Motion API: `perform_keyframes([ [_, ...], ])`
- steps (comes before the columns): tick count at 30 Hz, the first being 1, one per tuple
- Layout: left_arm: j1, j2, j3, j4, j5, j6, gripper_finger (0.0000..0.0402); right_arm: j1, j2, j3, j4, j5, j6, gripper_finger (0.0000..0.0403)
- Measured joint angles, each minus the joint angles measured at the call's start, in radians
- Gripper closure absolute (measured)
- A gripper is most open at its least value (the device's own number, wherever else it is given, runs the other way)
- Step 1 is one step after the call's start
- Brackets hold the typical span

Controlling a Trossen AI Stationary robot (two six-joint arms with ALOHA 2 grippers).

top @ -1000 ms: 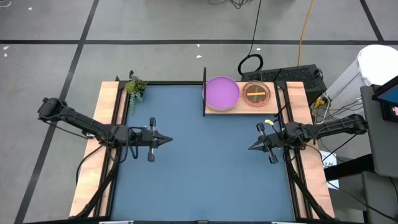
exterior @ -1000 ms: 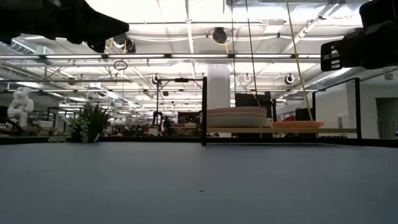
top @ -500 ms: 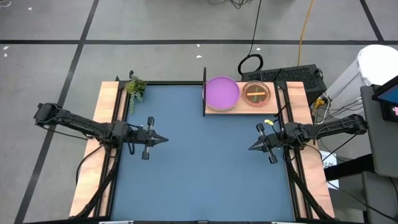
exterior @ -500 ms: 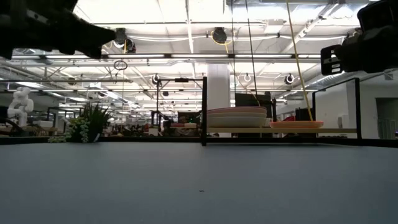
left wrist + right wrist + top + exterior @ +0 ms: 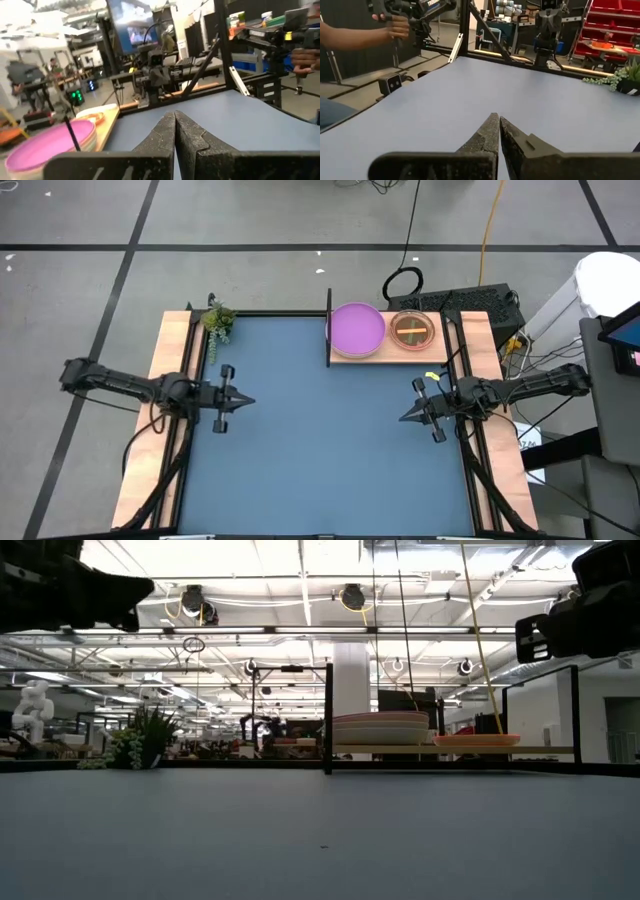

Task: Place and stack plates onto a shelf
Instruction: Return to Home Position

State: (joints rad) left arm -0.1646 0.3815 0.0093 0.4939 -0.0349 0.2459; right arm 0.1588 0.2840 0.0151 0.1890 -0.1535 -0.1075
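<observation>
Both empty, fingers together: left claw [image 5: 247, 400] over counter [image 5: 138, 485] left side, right claw [image 5: 403, 418] over right side. Homing best kept high, level, clear of far shelf [image 5: 385, 356], where purple plate [image 5: 357, 328] stack and orange dish [image 5: 411, 330] stack sit.

From above, the purple plate [image 5: 357, 328] covers whatever lies stacked beneath it on the shelf [image 5: 388, 353].

We see the left arm [image 5: 130, 385] and right arm [image 5: 520, 387] as slim, matte-black jointed tubes with thin black cables looping alongside, and a small yellow mark [image 5: 432, 376] near the right wrist. The left gripper [image 5: 248, 401] and right gripper [image 5: 402, 418] each carry a short crossbar and two grainy black fingers [image 5: 160, 141] that taper to a point.
</observation>
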Motion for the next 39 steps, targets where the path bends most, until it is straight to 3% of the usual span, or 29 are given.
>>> perform_keyframes([
  [4,0.002,-0.083,0.0,-0.051,0.045,0.022,0.0399,0.0,0.0,0.0,0.0,0.0,0.008,0.0403],
  [15,0.059,-0.38,0.0,-0.368,0.046,-0.041,0.0399,0.0,0.0,0.0,0.0,0.026,0.001,0.0403],
  [21,0.102,-0.378,0.002,-0.477,0.045,-0.098,0.0399,0.0,0.0,0.0,-0.003,0.027,-0.001,0.0403],
  [39,0.112,-0.369,0.002,-0.48,0.023,-0.093,0.0399,0.0,-0.005,0.0,0.009,0.102,0.017,0.0403],
])
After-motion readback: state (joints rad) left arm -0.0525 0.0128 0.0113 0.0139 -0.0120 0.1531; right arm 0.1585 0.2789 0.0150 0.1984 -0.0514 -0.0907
